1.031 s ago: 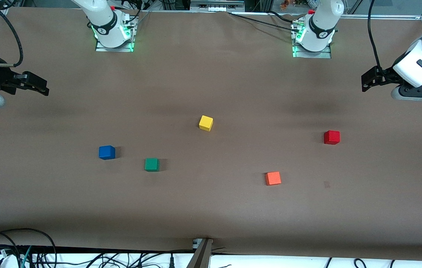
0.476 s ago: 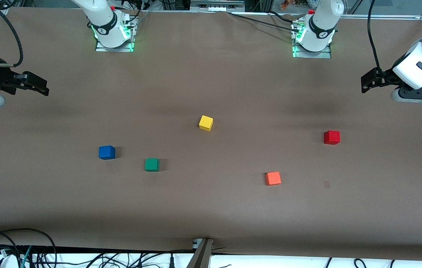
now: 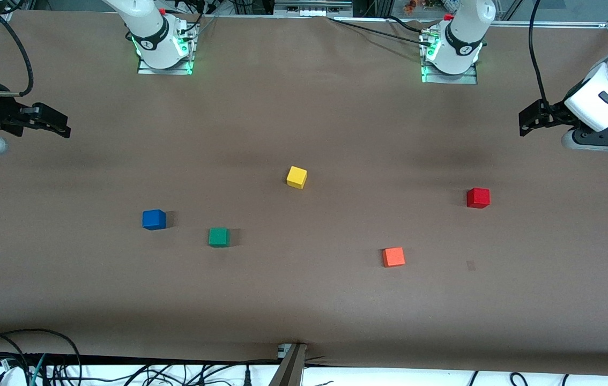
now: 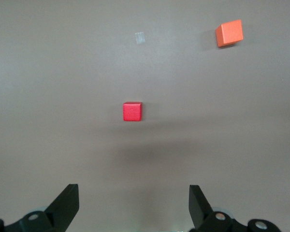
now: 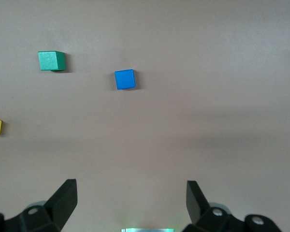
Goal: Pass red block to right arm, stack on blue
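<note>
The red block (image 3: 478, 198) (image 4: 132, 111) lies on the brown table toward the left arm's end. My left gripper (image 3: 528, 117) (image 4: 134, 195) hangs open over bare table at that end, apart from the red block, with nothing between its fingers (image 4: 67, 200). The blue cube (image 3: 154, 220) (image 5: 124, 79) rests toward the right arm's end. At that end my right gripper (image 3: 54, 126) (image 5: 131, 193) waits over bare table, open and empty.
A green cube (image 3: 219, 237) (image 5: 51, 60) sits beside the blue one. A yellow cube (image 3: 296, 177) lies mid-table. An orange-red cube (image 3: 393, 257) (image 4: 229, 33) lies nearer the front camera than the red block. Cables run along the table's front edge (image 3: 293, 356).
The left arm's wrist and gripper have shifted slightly toward the front edge of the table. The right arm and all cubes have stayed put.
</note>
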`<state>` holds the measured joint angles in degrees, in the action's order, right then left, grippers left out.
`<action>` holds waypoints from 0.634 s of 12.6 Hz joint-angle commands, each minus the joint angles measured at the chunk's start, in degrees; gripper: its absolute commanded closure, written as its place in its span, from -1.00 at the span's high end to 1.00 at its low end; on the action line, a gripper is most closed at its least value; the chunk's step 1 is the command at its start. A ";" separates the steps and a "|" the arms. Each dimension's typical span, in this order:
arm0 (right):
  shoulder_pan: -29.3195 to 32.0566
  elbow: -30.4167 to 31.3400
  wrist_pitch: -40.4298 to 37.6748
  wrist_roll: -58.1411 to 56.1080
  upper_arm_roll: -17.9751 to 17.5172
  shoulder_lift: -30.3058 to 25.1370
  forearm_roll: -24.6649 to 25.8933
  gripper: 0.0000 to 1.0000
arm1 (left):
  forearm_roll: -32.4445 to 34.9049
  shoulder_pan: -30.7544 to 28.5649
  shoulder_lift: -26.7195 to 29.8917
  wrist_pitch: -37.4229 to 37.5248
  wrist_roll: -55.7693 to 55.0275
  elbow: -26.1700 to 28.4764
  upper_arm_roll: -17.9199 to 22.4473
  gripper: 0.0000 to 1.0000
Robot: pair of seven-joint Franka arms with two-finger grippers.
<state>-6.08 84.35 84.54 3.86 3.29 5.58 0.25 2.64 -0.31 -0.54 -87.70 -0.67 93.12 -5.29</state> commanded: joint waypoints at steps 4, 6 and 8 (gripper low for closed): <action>0.37 0.38 0.54 -0.69 -0.12 -0.13 0.45 1.00 | -0.97 -0.04 -0.86 1.83 0.59 -1.97 0.10 1.00; 0.54 0.38 1.33 -0.78 -0.04 0.14 0.45 1.00 | -0.97 -0.21 -0.86 1.83 0.67 -1.97 0.10 1.00; 0.37 0.38 1.33 -0.69 -0.04 0.14 0.45 1.00 | -0.97 -0.22 -0.86 1.83 0.67 -1.97 0.10 1.00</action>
<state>-5.99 84.35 85.26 3.86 3.42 5.96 0.25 2.64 -0.33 -0.57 -87.34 -0.67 93.07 -5.27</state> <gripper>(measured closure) 0.000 0.000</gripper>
